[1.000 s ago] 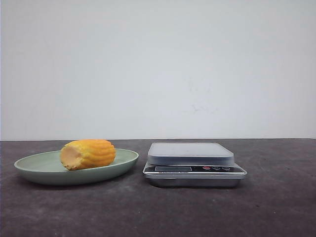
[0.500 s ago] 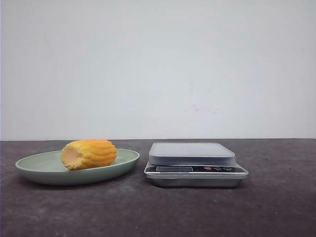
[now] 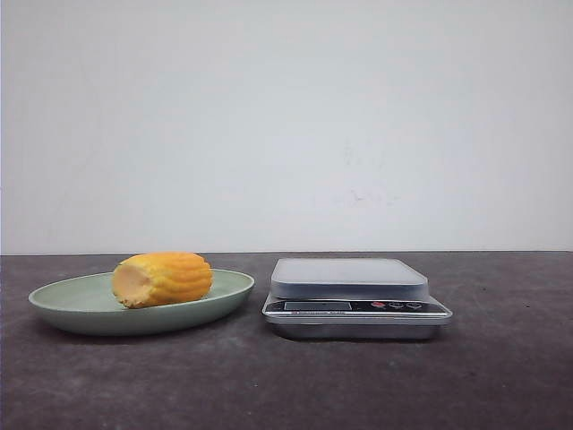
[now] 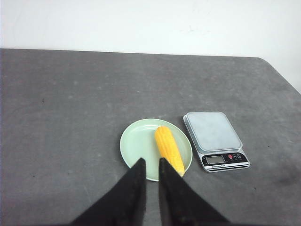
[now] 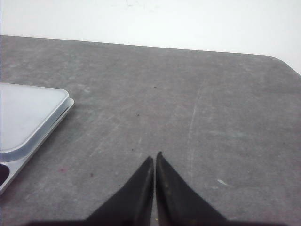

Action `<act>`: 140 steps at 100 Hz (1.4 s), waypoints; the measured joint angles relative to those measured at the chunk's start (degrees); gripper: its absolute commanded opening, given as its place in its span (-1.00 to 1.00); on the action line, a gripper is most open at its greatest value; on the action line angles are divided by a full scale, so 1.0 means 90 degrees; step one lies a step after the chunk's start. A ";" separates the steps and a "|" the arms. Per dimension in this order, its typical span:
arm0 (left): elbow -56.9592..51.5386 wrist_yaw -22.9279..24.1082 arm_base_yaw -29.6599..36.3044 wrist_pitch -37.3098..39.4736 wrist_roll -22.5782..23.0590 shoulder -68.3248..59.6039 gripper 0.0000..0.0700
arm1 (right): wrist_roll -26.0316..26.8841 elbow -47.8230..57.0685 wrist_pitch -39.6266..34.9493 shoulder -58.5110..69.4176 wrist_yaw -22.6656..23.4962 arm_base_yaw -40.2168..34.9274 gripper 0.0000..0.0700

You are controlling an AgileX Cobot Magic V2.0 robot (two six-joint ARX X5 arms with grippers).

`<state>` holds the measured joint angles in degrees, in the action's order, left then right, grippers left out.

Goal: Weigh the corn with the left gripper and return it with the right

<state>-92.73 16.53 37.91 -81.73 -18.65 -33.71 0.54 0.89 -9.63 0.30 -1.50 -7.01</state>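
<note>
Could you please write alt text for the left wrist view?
A corn lies on a green plate on a grey table, with a scale beside the plate. The left gripper hangs above, slightly open.

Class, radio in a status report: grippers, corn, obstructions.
Left gripper slightly open, empty, above the table. Right gripper shut, empty. Stubby yellow-orange corn cob lying on pale green plate. Silver scale platform bare.
</note>
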 measured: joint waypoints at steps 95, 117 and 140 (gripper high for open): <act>0.2084 0.0061 -0.1001 0.3121 0.0532 0.0527 -0.97 | 0.0000 0.0000 0.0000 0.0000 0.0000 0.0000 -1.00; 0.5124 -0.1280 -0.2072 0.5986 0.0622 0.1477 -0.97 | 0.0000 0.0000 0.0000 0.0000 0.0002 0.0000 -1.00; 0.7305 -0.1702 -0.2625 0.6756 0.0544 0.1902 -0.97 | 0.0000 0.0000 0.0000 0.0000 0.0000 0.0000 -1.00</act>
<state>-26.98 1.21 14.28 -20.93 -13.76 -16.60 0.54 0.89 -9.63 0.30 -1.50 -7.01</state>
